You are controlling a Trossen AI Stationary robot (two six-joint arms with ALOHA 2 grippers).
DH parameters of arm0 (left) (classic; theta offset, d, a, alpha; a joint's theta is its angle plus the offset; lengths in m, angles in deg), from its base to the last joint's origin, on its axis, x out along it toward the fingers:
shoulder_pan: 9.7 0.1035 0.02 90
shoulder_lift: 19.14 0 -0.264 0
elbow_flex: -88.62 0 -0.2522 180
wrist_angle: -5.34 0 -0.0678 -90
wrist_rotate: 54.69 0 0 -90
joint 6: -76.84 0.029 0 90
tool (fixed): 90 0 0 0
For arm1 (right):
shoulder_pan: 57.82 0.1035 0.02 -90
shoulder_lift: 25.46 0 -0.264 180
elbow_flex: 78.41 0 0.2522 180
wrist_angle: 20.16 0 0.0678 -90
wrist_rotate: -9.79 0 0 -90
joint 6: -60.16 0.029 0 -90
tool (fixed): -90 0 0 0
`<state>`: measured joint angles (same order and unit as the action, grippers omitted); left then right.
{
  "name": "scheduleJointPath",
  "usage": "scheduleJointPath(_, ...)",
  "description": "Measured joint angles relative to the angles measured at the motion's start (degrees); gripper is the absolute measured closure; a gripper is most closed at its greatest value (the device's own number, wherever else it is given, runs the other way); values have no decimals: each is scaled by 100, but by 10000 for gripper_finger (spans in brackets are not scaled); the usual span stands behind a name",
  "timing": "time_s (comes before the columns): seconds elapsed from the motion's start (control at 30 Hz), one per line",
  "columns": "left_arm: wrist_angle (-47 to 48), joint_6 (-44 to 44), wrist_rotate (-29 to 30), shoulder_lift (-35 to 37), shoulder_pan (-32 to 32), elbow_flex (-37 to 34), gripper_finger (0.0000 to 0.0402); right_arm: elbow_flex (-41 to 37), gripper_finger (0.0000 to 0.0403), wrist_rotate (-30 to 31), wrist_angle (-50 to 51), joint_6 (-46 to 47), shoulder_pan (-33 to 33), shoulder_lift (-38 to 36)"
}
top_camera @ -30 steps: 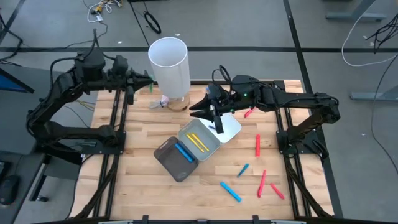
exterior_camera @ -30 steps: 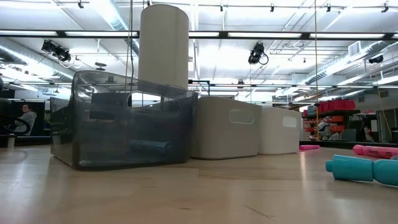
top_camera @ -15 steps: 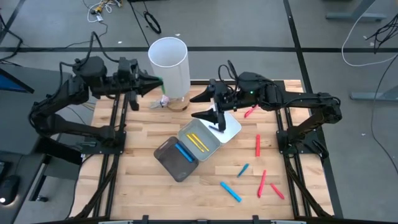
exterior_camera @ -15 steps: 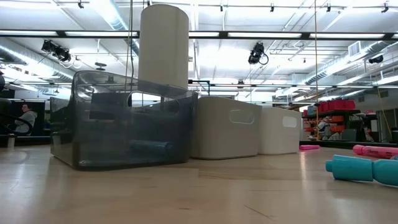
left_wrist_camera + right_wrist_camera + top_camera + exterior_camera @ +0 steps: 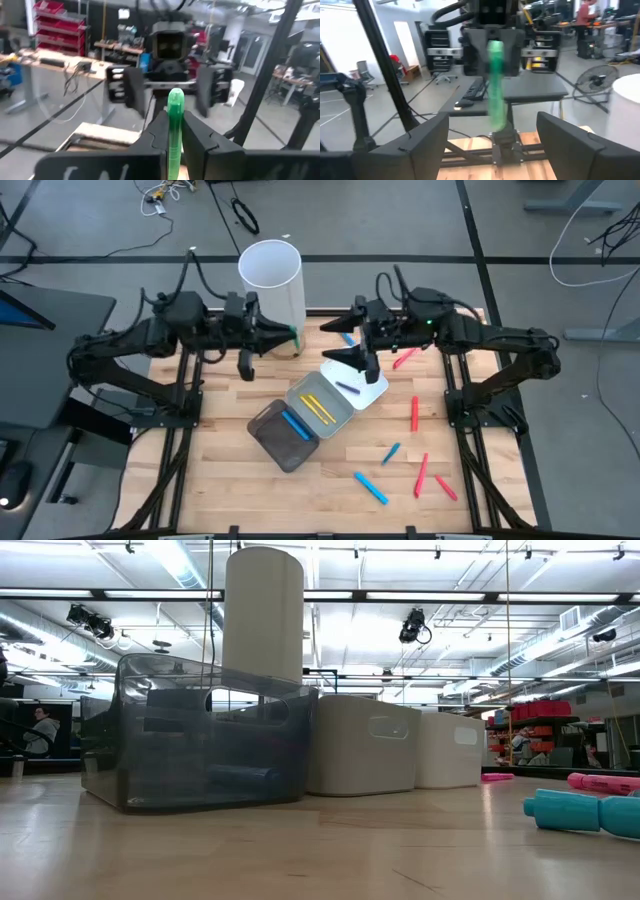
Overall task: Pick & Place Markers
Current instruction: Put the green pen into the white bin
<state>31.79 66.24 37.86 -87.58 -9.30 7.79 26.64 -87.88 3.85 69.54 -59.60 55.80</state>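
My left gripper [image 5: 287,336] hangs level above the table's far side beside the tall white cylinder [image 5: 270,280], shut on a green marker [image 5: 175,107]. My right gripper [image 5: 347,344] faces it from the right, wide open and holding nothing, above the white tray [image 5: 375,388]. A purple marker [image 5: 347,387] lies in that tray. Two yellow markers [image 5: 318,406] lie in the pale grey tray and a blue one [image 5: 295,425] in the dark tray. Red markers [image 5: 414,412] and blue markers [image 5: 370,487] lie loose on the table's right half. My left gripper pinches the green marker by its middle [image 5: 175,137] between the two fingers. The fingers come level from the table's left and lie across it. The marker stands roughly upright, its top end [image 5: 175,95] above the fingers, lifted clear of the table.
The three trays stand in a slanting row at the table's middle, and the dark one [image 5: 200,735] is nearest in the low view. A teal marker [image 5: 585,812] and pink ones [image 5: 605,783] lie at the near right. Bare wood shows at the near left.
My left gripper has swung from the table's far left corner toward the middle, carrying the green marker. My right gripper has opened wide over the white tray, risen and drawn back a little toward the right. The purple marker still lies in the tray.
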Motion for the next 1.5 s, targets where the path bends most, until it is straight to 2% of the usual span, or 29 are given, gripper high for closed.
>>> scheduleJointPath(0.2, -807, 111, 8, -420, -169, 2, 372, 0, 101, 79, 225, 58, 42, -140)
scheduleJointPath(0.7, -1283, 76, 27, -921, -190, 8, 372, 0, 102, 78, 518, 64, 225, -134)
scheduleJointPath(0.83, -1273, 76, 15, -923, -194, 2, 372, 0, 116, 80, 520, 217, 225, -134)
scheduleJointPath(1.2, -1191, 76, -46, -923, -192, 2, 372, -2, 243, 80, 534, 232, 225, 16)
scheduleJointPath(1.43, -1175, 52, -39, -921, -191, 3, 372, -2, 353, 60, 498, 225, 225, 19)
scheduleJointPath(1.5, -1167, 23, -29, -921, -191, 2, 373, -2, 374, 58, 495, 213, 232, 19)
